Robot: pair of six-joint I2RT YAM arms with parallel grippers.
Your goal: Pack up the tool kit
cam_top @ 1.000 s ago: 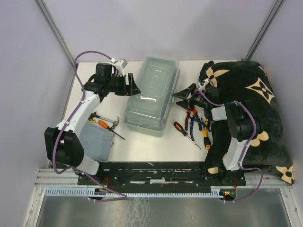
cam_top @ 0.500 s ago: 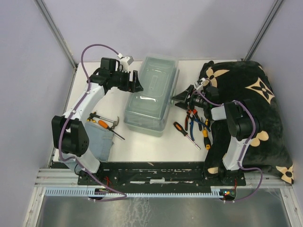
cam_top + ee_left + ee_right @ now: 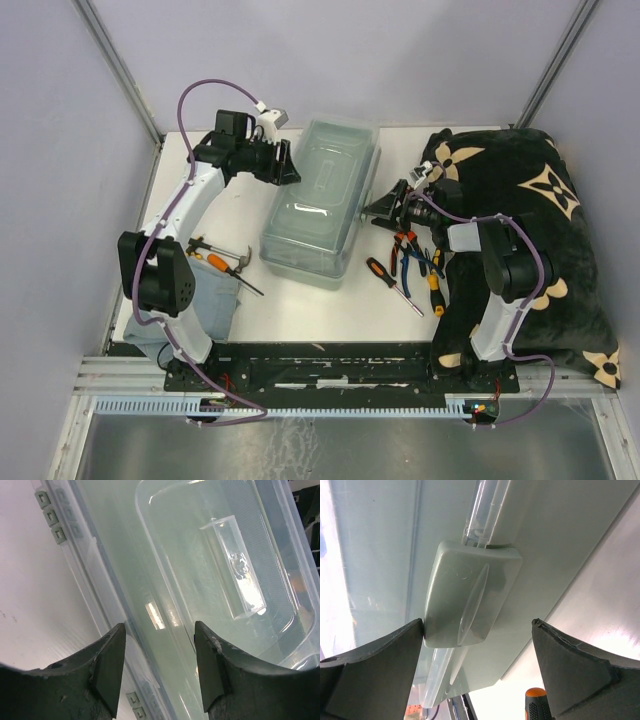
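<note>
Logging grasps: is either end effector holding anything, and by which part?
Only the left one is. The left end effector grips the rim of the toolbox lid; the right end effector brackets the latch, jaws open.

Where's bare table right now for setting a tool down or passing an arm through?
Widest bare table: the near strip in front of the toolbox, between the folded cloth and the screwdrivers. A smaller patch lies left of the toolbox, beyond the hammer. Crowded: the gap between toolbox and blanket, filled by the right gripper, screwdrivers and pliers.
</note>
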